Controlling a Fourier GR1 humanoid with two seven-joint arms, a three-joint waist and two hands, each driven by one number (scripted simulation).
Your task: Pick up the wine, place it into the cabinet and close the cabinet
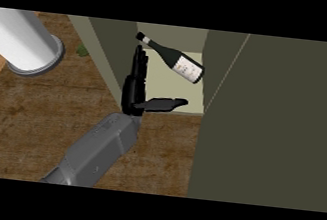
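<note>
Head view, looking steeply down. One wine bottle [175, 60] lies inside the cabinet [269, 123], on the pale shelf floor [170, 85] of the open compartment. Its long axis runs on a diagonal: neck and cap toward the upper left, near the back corner, and the labelled body toward the lower right, close to the compartment's right wall. It appears tilted, possibly leaning, rather than standing upright; from this angle I cannot tell which.

One robot hand [136, 86] shows, on a single grey forearm [99, 153] coming in from the lower edge at left of centre. Which arm it is cannot be read for certain here; the placement suggests the left. Its fingers are straight and extended up along the cabinet's left inner wall, thumb stuck out sideways to the right over the shelf front. The hand is spread and holds nothing.

Key relation: the bottle lies up and to the right of the robot hand, apart from it, with bare shelf between the thumb and the bottle's body. The fingertips reach about level with the bottle's neck but stand to its left, not touching.

The other hand is not in view.

Judgement: the bottle looks already placed, so shutting the cabinet is what remains. No door is clearly identifiable; the broad olive panel at right may be it.

Also counted: one white cylinder [21, 42] at upper left, over the wooden bench [40, 114].
</note>
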